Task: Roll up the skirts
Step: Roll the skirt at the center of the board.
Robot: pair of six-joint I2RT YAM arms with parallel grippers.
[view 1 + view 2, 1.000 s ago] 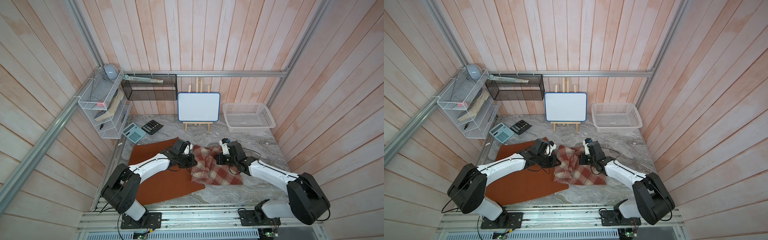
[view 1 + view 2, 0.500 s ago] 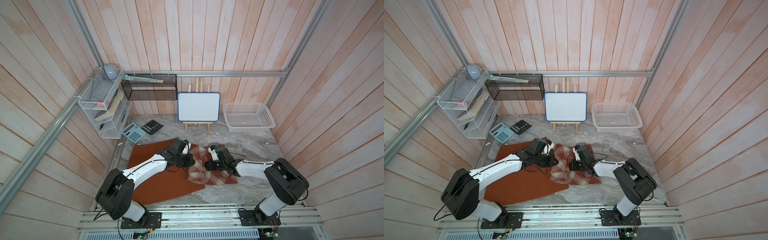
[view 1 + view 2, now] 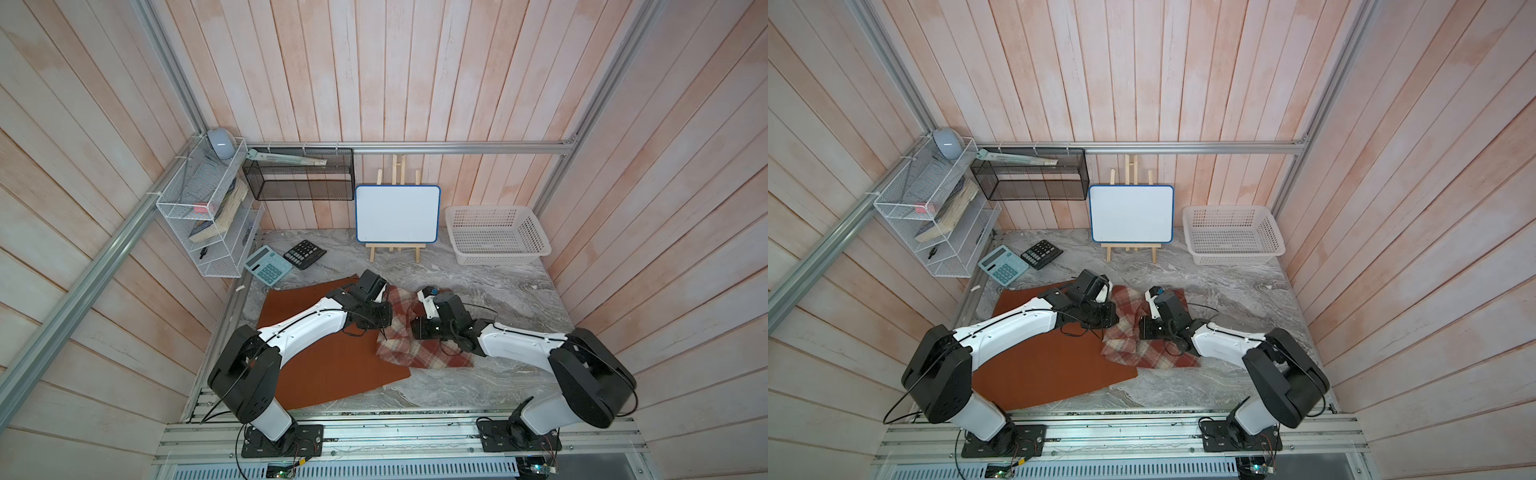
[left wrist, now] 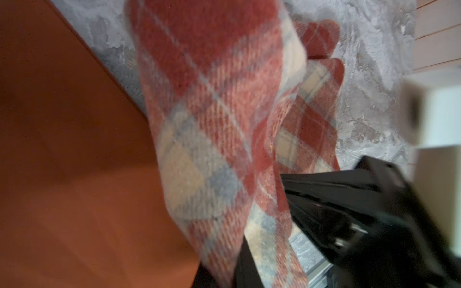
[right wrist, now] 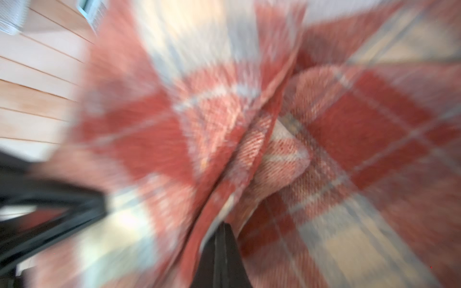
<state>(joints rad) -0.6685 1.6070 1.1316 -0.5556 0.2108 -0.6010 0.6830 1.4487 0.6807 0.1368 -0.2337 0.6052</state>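
Plaid skirt (image 3: 415,353): bunched mid-bench (image 3: 498,291), lapped over the flat orange skirt (image 3: 332,365). Its folds are pinched by the left end effector (image 3: 384,322) and the right end effector (image 3: 415,330). A book (image 3: 224,212) is kept in the wire rack (image 3: 183,203).

walls: pale pink-white wood planks (image 3: 415,62), alu rails (image 3: 457,147) | top: grey marble-look table (image 3: 498,299) | side wall: white wire rack (image 3: 183,208) w/ books | back: blk mesh shelf (image 3: 299,191), whiteboard (image 3: 397,214) on wood easel, white basket (image 3: 498,259) | 2 calcs nr rack: teal (image 3: 268,264), blk (image 3: 304,254) | light: soft, even
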